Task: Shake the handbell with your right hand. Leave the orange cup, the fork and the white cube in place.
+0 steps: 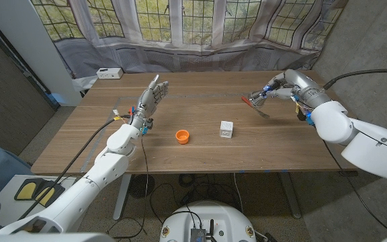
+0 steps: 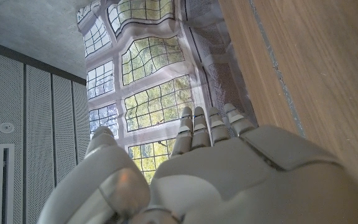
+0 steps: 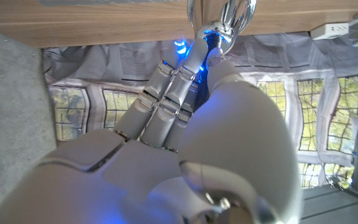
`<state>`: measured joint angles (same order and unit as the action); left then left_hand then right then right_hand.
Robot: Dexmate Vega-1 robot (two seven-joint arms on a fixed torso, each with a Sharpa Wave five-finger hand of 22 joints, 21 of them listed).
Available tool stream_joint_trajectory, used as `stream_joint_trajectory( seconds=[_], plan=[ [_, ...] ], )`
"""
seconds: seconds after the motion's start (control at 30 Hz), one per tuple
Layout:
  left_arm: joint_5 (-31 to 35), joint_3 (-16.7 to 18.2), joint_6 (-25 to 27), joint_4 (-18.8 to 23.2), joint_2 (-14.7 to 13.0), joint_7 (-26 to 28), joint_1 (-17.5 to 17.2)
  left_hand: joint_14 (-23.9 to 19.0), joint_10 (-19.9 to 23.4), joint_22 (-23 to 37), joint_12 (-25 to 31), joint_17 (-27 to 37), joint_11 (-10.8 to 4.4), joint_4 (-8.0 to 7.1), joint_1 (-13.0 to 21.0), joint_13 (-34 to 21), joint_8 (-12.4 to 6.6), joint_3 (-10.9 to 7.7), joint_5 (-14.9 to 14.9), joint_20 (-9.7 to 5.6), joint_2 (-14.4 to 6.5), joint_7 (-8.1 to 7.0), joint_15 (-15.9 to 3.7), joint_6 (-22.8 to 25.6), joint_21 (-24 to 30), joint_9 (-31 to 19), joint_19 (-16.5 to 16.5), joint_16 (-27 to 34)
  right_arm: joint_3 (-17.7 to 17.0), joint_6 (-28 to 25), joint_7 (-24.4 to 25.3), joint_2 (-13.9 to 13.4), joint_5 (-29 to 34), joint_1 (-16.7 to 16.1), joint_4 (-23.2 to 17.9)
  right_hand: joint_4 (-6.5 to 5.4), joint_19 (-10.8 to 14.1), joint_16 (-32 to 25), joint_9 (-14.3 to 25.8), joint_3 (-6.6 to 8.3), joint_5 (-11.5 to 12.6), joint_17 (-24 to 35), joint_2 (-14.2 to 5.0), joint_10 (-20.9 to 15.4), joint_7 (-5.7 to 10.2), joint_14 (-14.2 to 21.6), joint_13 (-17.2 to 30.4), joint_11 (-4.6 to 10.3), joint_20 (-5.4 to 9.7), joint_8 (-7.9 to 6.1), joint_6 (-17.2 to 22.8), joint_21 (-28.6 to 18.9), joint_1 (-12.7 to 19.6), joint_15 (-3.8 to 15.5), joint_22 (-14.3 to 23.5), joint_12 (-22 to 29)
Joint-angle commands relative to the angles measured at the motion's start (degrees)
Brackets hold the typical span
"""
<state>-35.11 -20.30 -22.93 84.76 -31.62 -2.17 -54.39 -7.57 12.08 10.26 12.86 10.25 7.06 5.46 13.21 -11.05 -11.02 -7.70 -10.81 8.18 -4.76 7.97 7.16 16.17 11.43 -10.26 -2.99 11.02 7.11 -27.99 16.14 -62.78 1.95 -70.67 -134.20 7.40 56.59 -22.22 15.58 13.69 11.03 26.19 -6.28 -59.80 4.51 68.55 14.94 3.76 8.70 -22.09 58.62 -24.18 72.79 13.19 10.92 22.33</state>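
two arms over one wooden table [image 1: 180,158], so biggest first. left hand [image 1: 150,97] is raised above the table's left side, fingers straight and a bit apart, holding nothing. right hand [image 1: 266,92] is at the far right side with its fingers curled around the handbell [image 1: 252,101]; the wrist cam shows the shiny bell [image 3: 224,15] right at the fingertips [image 3: 194,53]. fork [image 1: 263,112] lies just beside that hand. white cube [image 1: 227,129] sits mid table, with the orange cup [image 1: 183,136] near it on the left, apart from it. a white box [image 1: 109,72] is at the far left corner.
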Motion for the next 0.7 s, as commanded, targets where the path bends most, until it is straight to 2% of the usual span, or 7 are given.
stream_joint_trajectory(
  seconds=[0.03, 0.23, 0.43, 0.57, 0.63, 0.7],
  plan=[
    [-0.14, -0.46, 0.25, -1.22, 0.56, -0.25, 0.62, -0.50, 0.45, 0.11, -0.32, 0.10, -0.33, 0.14, 0.11, -0.31, 0.08, -0.19, 0.15, 0.43, -0.29, -0.16, -0.11, 0.21, 0.04, -0.13, -0.27, -0.11, 1.47, 24.08, -2.46, 7.69, -6.19, 4.90, 10.40, -0.10, -0.35, 0.35, 0.20, -0.39, 0.36, 0.41, -0.79, -0.76, -0.23, -0.13, 7.47, -0.18, 1.04, -0.27, -0.18, -0.55, 0.20, 0.06, 0.11, 1.65],
    [0.07, -0.97, 0.95, -1.24, 0.57, -0.31, 0.80, -0.52, 0.52, 0.11, -0.32, 0.10, -0.18, 0.15, 0.10, -0.31, 0.05, -0.20, 0.15, 0.38, -0.29, -0.12, -0.09, 0.32, 0.03, -0.13, -0.25, -0.11, 5.16, 39.71, -7.56, 14.67, -12.79, 11.12, 19.71, -0.13, -0.63, 0.59, 0.36, -0.60, 0.36, 0.62, -0.82, -0.72, -0.19, -0.12, 7.64, -0.19, 1.02, -0.25, -0.42, -0.65, 0.23, 0.06, 0.10, 1.65],
    [0.01, -1.12, 1.13, -1.19, 0.60, -0.37, 0.75, -0.50, 0.49, 0.11, -0.34, 0.11, -0.28, 0.16, 0.09, -0.31, 0.07, -0.22, 0.15, 0.38, -0.30, -0.03, -0.13, 0.27, 0.03, -0.13, -0.27, -0.13, 8.00, 51.55, -13.24, 21.01, -20.36, 15.53, 27.17, -0.17, -0.79, 0.90, 0.41, -0.85, 0.37, 0.93, -0.90, -0.57, -0.26, -0.10, 7.68, -0.38, 0.97, -0.18, -0.53, -0.87, 0.33, -0.02, 0.08, 1.49],
    [0.00, -1.09, 1.20, -1.10, 0.58, -0.19, 0.61, -0.54, 0.49, 0.11, -0.36, 0.11, -0.36, 0.17, 0.09, -0.31, 0.06, -0.24, 0.15, 0.36, -0.31, -0.06, -0.07, 0.32, 0.04, -0.13, -0.28, -0.12, 9.78, 59.53, -22.53, 25.71, -33.24, 18.23, 33.44, -0.31, -0.98, 1.14, 0.36, -1.09, 0.33, 1.17, -1.00, -0.68, -0.31, -0.10, 7.67, -0.48, 0.81, -0.17, -0.39, -1.01, 0.22, -0.10, 0.05, 1.43],
    [-0.05, -1.06, 1.13, -1.11, 0.64, -0.12, 0.51, -0.54, 0.53, 0.11, -0.35, 0.11, -0.22, 0.18, 0.09, -0.31, 0.07, -0.25, 0.15, 0.37, -0.31, -0.04, -0.12, 0.31, 0.03, -0.13, -0.28, -0.12, 10.47, 61.64, -28.92, 28.28, -42.46, 19.50, 35.95, -0.31, -1.08, 1.31, 0.33, -1.12, 0.34, 1.22, -1.07, -0.56, -0.29, -0.20, 7.67, -0.40, 0.76, -0.13, -0.41, -1.05, 0.29, -0.07, 0.03, 1.34],
    [-0.13, -1.07, 1.08, -1.14, 0.70, -0.17, 0.46, -0.55, 0.57, 0.11, -0.34, 0.11, -0.23, 0.19, 0.10, -0.31, 0.07, -0.25, 0.15, 0.39, -0.31, -0.08, -0.12, 0.30, 0.03, -0.13, -0.27, -0.12, 10.59, 61.72, -32.89, 29.40, -47.83, 20.08, 36.83, -0.29, -1.09, 1.37, 0.31, -1.21, 0.31, 1.35, -1.04, -0.61, -0.32, -0.15, 7.57, -0.47, 0.73, -0.13, -0.32, -1.13, 0.31, -0.09, 0.01, 1.26]
  ],
)
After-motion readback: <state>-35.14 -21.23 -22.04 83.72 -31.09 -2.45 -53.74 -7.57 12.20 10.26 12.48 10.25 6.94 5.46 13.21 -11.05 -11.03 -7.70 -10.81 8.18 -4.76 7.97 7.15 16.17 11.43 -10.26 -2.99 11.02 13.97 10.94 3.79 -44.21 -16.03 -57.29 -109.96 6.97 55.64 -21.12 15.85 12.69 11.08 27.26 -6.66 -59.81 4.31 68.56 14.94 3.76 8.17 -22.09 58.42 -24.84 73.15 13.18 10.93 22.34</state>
